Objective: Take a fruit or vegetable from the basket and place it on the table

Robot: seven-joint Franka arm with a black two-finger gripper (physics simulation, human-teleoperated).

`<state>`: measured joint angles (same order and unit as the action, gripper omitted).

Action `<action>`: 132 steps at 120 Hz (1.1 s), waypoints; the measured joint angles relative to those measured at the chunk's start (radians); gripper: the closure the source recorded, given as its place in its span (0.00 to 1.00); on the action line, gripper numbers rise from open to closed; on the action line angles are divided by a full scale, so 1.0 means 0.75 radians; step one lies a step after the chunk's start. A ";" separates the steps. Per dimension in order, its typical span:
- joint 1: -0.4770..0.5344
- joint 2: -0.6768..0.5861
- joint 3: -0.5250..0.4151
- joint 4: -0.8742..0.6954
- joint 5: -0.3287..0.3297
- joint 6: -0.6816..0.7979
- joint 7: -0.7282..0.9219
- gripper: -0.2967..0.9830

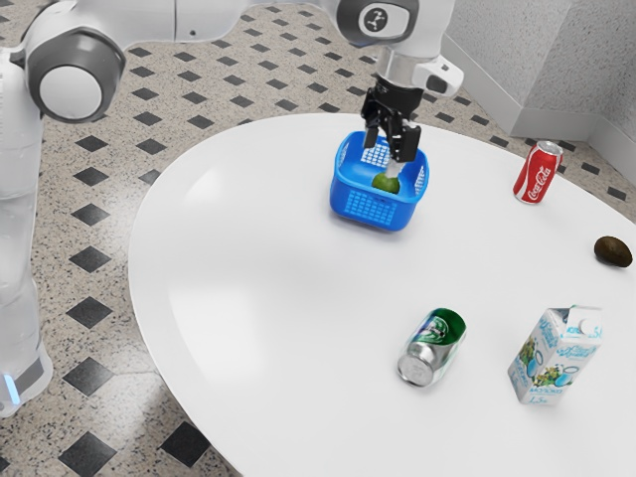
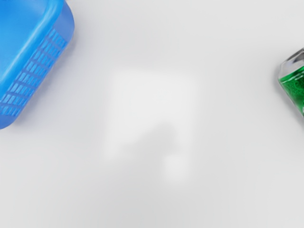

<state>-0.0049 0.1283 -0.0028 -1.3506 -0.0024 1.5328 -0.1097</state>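
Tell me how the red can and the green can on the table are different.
The red can stands upright, while the green can lies on its side. The red can is at the far side of the table in the exterior view; the green can is nearer that camera, beside the milk carton. Both are drink cans with silvery ends.

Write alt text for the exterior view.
A white robot arm, jaws open, reaches over a blue basket holding a green fruit or vegetable. Also on the white table: an upright red Coca-Cola can, a green can on its side, a carton and a dark oval item.
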 joint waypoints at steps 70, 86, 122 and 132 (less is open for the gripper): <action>-0.035 0.079 0.066 0.168 0.021 -0.121 -0.274 0.23; 0.006 0.290 0.299 0.312 0.051 -0.100 -0.330 0.23; 0.112 0.637 0.329 0.527 0.104 0.117 -0.365 0.23; 0.150 0.676 0.316 0.552 0.081 0.184 -0.360 0.23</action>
<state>0.1077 0.6350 0.2344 -0.9368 0.0583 1.6704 -0.3797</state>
